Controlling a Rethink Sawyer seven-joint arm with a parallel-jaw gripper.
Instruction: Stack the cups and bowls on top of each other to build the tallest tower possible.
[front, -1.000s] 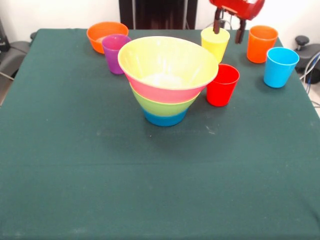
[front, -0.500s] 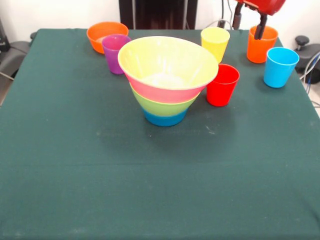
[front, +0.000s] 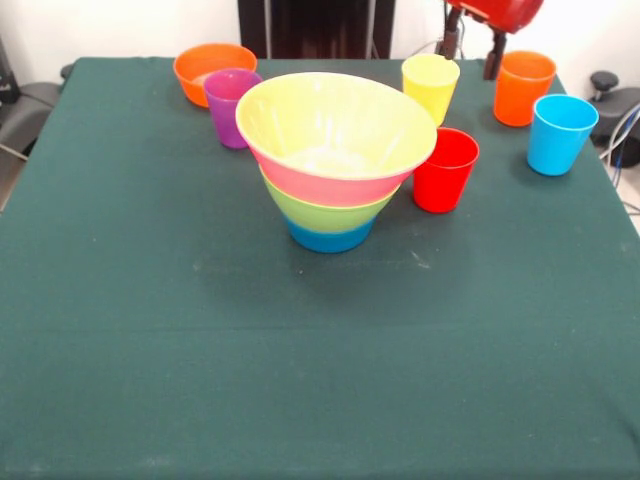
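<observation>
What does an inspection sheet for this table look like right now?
Surface: green cloth, flat.
Job's things: tower of four nested bowls at centre; orange bowl and purple cup at back; yellow cup, red cup, orange cup, blue cup all upright, loose.
Clutter: nothing seen.
Gripper: gripper open, empty, raised between the yellow and orange cups.
Cables: cable at the edge.
Surroundings: white wall, dark gear.

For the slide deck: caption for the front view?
Gripper open between yellow cup and orange cup; bowl tower mid-table.
</observation>
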